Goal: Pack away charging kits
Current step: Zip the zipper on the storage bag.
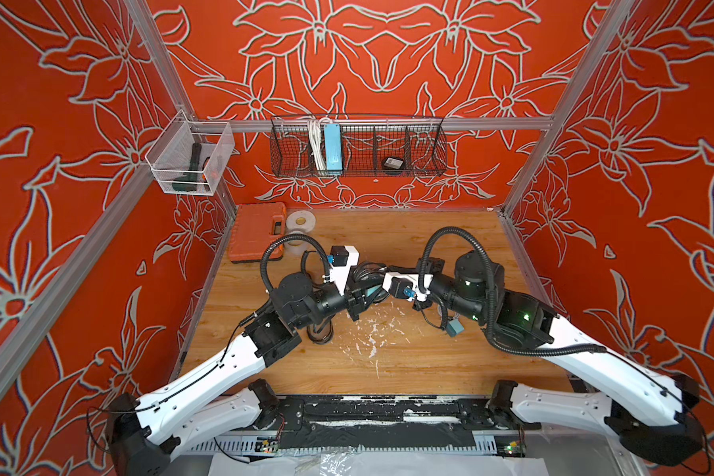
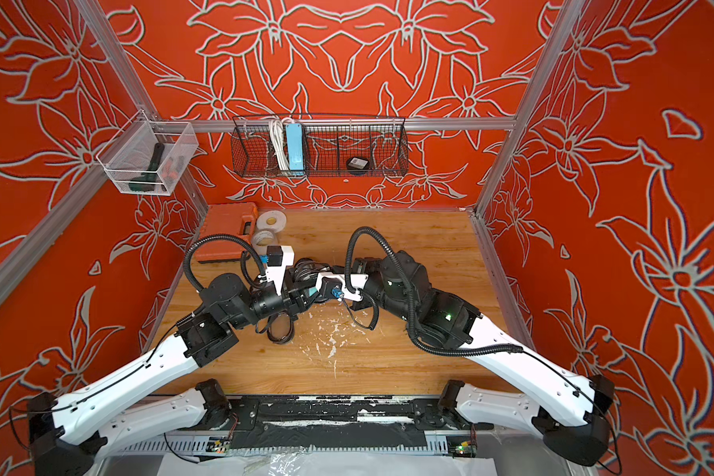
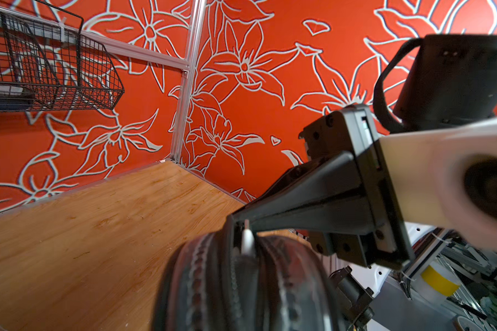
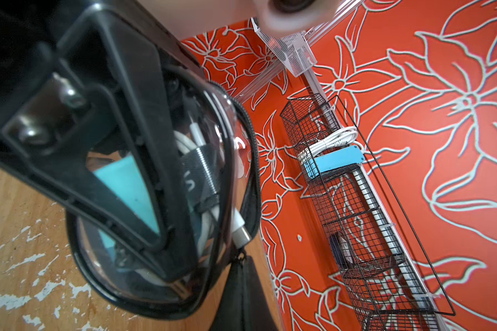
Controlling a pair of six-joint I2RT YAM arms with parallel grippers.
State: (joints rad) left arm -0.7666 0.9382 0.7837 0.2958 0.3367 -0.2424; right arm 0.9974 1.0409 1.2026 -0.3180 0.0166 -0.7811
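Note:
A clear oval case with a black zip rim (image 4: pixel 252 160) is held upright over the middle of the table. Inside it sit one charging kit's teal plug (image 4: pixel 127 183) and strapped white cable (image 4: pixel 210 220). My left gripper (image 1: pixel 365 294) is shut across the case; one of its fingers (image 4: pixel 118 160) shows pressed on the clear wall. My right gripper (image 4: pixel 243 266) is shut on the zip pull at the rim, which also shows in the left wrist view (image 3: pixel 246 238). A loose teal plug (image 1: pixel 454 329) lies on the table under the right arm. Another black-rimmed case (image 1: pixel 320 331) lies under the left arm.
A black wire basket (image 1: pixel 425 144) on the back wall holds a blue power strip (image 1: pixel 332 146) and a dark round item (image 1: pixel 393 163). An orange tool case (image 1: pixel 258 230) and tape rolls (image 1: pixel 300 220) sit at the back left. A clear bin (image 1: pixel 190 158) hangs on the left wall.

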